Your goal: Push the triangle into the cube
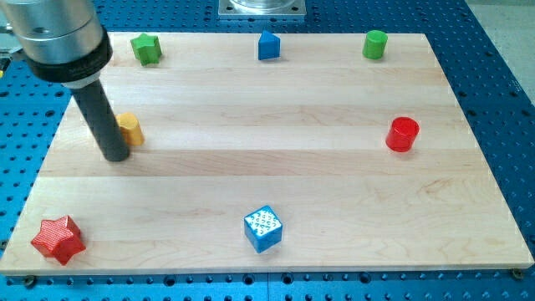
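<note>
Seven blocks on the wooden board [334,184]; my tip [115,156], a bare rod holding nothing, touches the orange block [130,129] at left; blue triangle-topped block [268,45] top centre; blue cube [263,228] bottom centre, well apart.

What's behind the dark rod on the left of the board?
An orange block sits right behind my tip, poking out on the view's right. Its left part is covered by the rod, so its shape can't be made out.
</note>
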